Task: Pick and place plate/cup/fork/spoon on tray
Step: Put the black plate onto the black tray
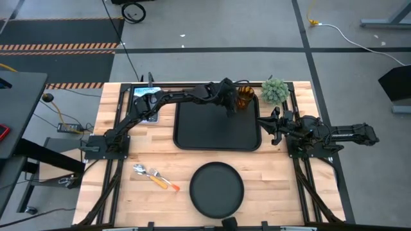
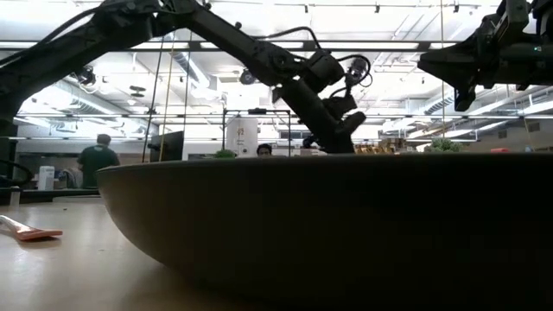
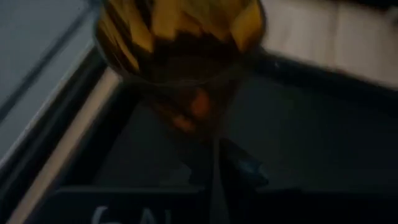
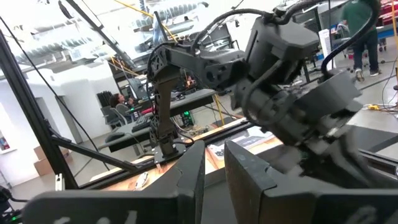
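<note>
My left arm (image 1: 168, 99): dark, matte, jointed links rising from a black base plate. My right arm (image 1: 324, 135): same dark build, blocky wrist housing. My right gripper (image 4: 214, 171): two flat, dark fingers; pale markings on the body beneath.

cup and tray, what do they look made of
Cup: amber and translucent with light glowing through its faceted wall, so glass or clear plastic; I can't tell which. Tray: matte black with no glare, probably plastic.
</note>
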Action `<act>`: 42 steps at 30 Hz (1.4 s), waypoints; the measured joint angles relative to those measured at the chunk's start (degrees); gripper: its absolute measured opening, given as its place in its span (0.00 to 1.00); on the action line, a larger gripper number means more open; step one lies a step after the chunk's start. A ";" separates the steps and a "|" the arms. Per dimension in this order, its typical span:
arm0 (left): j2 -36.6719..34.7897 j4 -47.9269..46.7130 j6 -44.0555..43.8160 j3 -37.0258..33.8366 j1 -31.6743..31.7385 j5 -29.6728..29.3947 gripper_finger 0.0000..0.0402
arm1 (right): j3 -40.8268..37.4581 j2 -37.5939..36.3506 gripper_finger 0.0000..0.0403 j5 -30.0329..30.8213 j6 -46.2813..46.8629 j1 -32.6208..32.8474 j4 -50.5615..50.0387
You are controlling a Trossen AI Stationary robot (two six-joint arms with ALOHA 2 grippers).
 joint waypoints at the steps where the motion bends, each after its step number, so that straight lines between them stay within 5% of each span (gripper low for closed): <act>1: -0.77 -1.66 0.81 0.00 -0.13 0.69 0.08 | 0.00 0.00 0.17 0.00 -0.01 0.00 0.00; 9: -6.87 -13.88 8.48 0.09 -6.90 1.56 0.01 | 0.00 0.00 0.17 0.04 0.00 -0.01 0.01; 24: -8.41 -32.29 9.27 0.00 -21.46 1.20 0.01 | 0.00 0.02 0.17 0.07 -0.01 0.01 -0.02; 37: -10.71 -43.92 6.09 -0.10 -30.33 -6.21 0.01 | 0.00 0.02 0.17 0.20 -0.02 -0.01 0.00; 42: -15.47 -38.12 3.93 -7.90 -33.15 -12.04 0.01 | 0.00 0.05 0.17 0.16 -0.02 -0.01 0.06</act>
